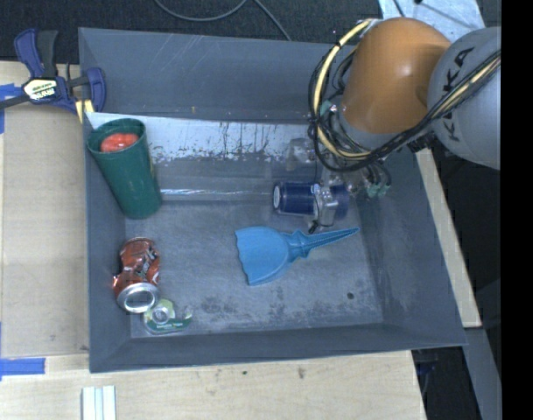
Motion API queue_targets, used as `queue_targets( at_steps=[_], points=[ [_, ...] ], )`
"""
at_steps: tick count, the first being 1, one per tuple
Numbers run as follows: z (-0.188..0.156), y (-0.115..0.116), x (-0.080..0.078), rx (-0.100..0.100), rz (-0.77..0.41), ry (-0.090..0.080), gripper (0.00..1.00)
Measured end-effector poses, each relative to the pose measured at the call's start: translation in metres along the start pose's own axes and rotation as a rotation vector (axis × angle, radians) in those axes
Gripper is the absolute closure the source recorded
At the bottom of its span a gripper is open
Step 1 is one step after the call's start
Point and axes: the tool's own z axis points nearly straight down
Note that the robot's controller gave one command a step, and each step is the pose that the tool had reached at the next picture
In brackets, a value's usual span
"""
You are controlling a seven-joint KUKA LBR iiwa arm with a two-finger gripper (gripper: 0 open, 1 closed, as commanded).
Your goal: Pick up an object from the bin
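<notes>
At the lower left of the bin (354, 287) a small greenish scrap (166, 316) lies touching the open end of a crushed red can (135, 274). Both rest flat against the corner, well apart from the arm, so they look like poor first choices.

Nearer the middle lies a blue funnel (270, 250) on its side, wide mouth toward the lower left and thin spout pointing right. Lying this way it offers the spout as a narrow part to pinch, but the jaws hang just above that spout, their dark tip close to it. I cannot tell whether the jaws are open or closed, and a dark blue can shows on both sides of the finger.

Just above the spout the dark blue can (292, 198) lies on its side, right at the jaws, which overlap it. These 2 things are the likely candidates for the pick; the can seems the better guess, but the funnel sits near enough to be bumped or caught along with it.

Farther back, at the upper left, a green cup (130, 178) stands slightly tilted with something red (119, 140) inside. The orange wrist cover (393, 68) hangs over the upper right corner.
</notes>
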Motion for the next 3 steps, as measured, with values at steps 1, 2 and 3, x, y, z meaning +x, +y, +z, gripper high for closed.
queue_targets(
  at_steps=[1, 2, 3],
  points=[
    [-0.002, -0.016, 0.002, -0.001, 0.003, -0.005, 0.0],
    [0.017, -0.027, 0.008, 0.002, -0.28, -0.006, 0.0],
    [0.036, -0.032, 0.005, -0.001, -0.203, -0.006, 0.0]
  ],
)
